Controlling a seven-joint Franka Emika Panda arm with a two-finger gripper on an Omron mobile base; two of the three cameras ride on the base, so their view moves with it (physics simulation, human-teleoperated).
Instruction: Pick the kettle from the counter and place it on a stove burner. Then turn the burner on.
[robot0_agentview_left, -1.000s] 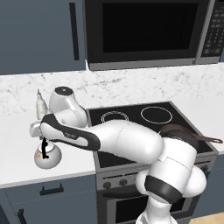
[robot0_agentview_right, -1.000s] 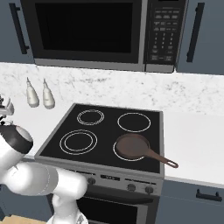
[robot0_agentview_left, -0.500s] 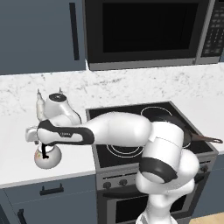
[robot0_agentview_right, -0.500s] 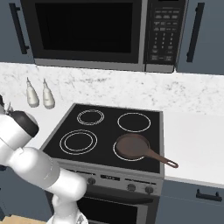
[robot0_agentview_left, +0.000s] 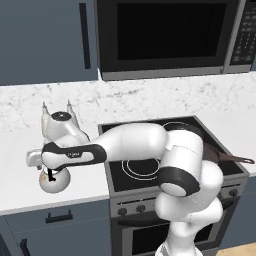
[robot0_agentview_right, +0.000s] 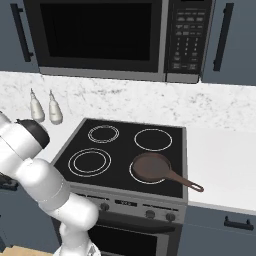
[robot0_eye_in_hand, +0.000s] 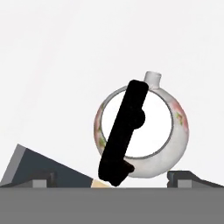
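Note:
The kettle (robot0_agentview_left: 55, 182) stands on the white counter (robot0_agentview_left: 17, 150) left of the stove, near the front edge. My gripper (robot0_agentview_left: 46, 169) hangs open just above it, pointing down. In the hand view the kettle (robot0_eye_in_hand: 151, 131) sits close below, round and pale with a black handle (robot0_eye_in_hand: 124, 135) across its top. My gripper (robot0_eye_in_hand: 116, 179) is open, its fingertips (robot0_eye_in_hand: 41, 179) wide apart on either side of the kettle and not touching it. The stove burner (robot0_agentview_right: 90, 161), two white rings, lies bare at the cooktop's front left; my arm partly covers the stove burner (robot0_agentview_left: 145, 169).
A brown frying pan (robot0_agentview_right: 152, 167) sits on the front right burner, handle pointing right. Two slim white bottles (robot0_agentview_right: 36, 107) stand at the back wall left of the stove. Knobs (robot0_agentview_right: 105, 206) line the stove's front. A microwave (robot0_agentview_right: 105, 37) hangs above.
My hand has sunk a little closer to the kettle while the elbow swung over the stove. The jaws stayed open and the kettle has not moved.

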